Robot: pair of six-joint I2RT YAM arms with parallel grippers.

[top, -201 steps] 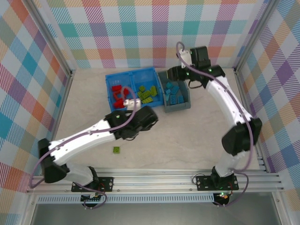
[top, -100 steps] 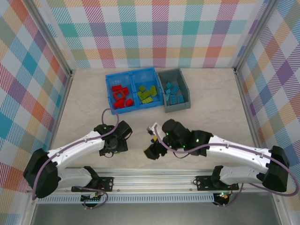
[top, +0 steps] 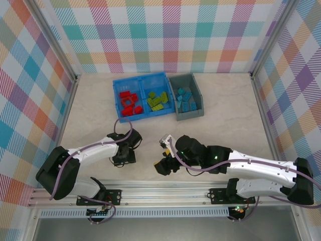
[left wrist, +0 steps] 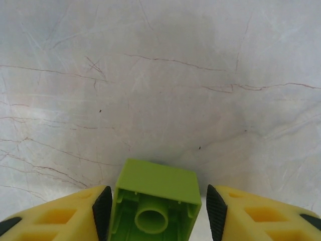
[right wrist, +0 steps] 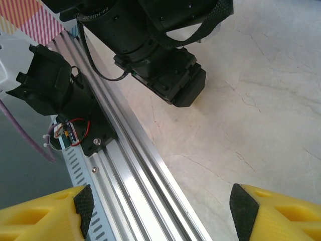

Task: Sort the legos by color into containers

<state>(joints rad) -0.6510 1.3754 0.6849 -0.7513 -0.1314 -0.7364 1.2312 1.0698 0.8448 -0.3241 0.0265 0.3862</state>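
Observation:
A lime green lego [left wrist: 155,188] lies hollow side up on the table between my left gripper's [left wrist: 159,213] yellow fingers. The left pad [left wrist: 103,213] touches it and a sliver of table shows at the right pad [left wrist: 215,213], so the gripper is open around it. From above, the left gripper [top: 124,156] covers this lego. My right gripper [top: 163,166] hangs open and empty [right wrist: 158,206] near the front edge. The blue bin [top: 141,77] holds red legos [top: 129,103] on its left and green legos [top: 157,100] on its right. Blue legos [top: 185,100] lie in the grey bin [top: 189,115].
The aluminium rail [right wrist: 135,165] along the table's near edge runs under my right gripper, with the left arm's black wrist [right wrist: 170,80] just beyond. Both arm bases [top: 98,193] sit on that rail. Checked walls enclose the table.
A second ago both grippers were up near the bins. Both have since dropped to the near edge; the left has settled over the lone green lego and the right has edged slightly left.

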